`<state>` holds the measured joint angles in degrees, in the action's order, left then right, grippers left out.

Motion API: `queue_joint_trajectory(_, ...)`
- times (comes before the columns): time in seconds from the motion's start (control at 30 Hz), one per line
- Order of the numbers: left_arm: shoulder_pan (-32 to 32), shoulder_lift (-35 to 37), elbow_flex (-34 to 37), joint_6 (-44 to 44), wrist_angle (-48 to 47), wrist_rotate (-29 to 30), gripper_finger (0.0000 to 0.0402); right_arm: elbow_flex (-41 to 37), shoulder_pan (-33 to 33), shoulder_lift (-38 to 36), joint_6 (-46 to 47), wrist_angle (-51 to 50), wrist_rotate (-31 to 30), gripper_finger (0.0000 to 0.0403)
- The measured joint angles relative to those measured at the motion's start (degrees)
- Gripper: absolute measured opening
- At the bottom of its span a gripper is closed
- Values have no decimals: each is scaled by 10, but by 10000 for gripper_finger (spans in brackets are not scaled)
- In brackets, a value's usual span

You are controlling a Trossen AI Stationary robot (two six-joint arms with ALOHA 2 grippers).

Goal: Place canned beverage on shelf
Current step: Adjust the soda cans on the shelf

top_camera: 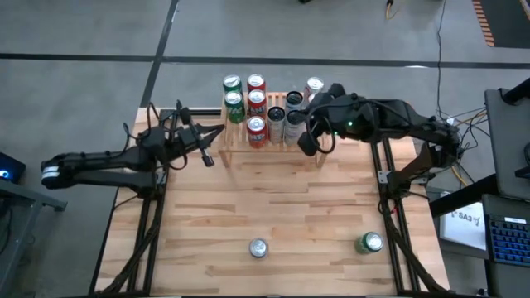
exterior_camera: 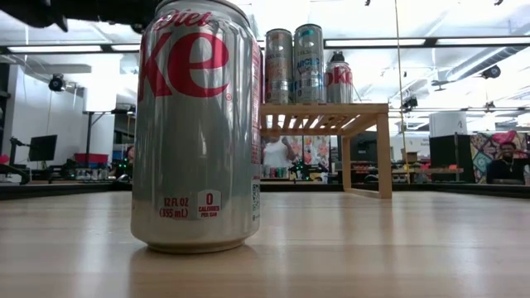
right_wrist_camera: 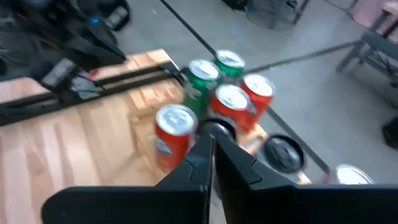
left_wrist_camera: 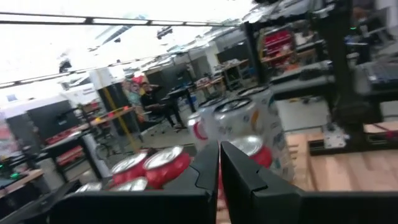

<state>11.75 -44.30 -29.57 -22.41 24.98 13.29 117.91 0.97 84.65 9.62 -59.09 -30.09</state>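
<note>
The right gripper (top_camera: pixel 307 142), fingers pressed together and empty, is hovering beside the low light-wood slatted shelf (top_camera: pixel 234 149); the left gripper (top_camera: pixel 207 157), also closed, is waiting near its other end, so the silver cola can (top_camera: pixel 258 247) is standing unplaced.

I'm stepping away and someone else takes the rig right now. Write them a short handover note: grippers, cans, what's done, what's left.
Left gripper: shut, empty, at the shelf's left end.
Right gripper: shut, empty, over the shelf's right part.
Done: a cluster of cans stands on the shelf, red, green and silver.
Left: two cans on the near table, a silver can in the middle and a green can to its right. Neither arm is near them.
</note>
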Motion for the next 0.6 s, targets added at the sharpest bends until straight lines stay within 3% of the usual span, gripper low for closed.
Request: queue_joint_trajectory(0.6,64,-152,-190,-47,-131,-19,0,-5,-9,-27,-40,-84,-1,9)
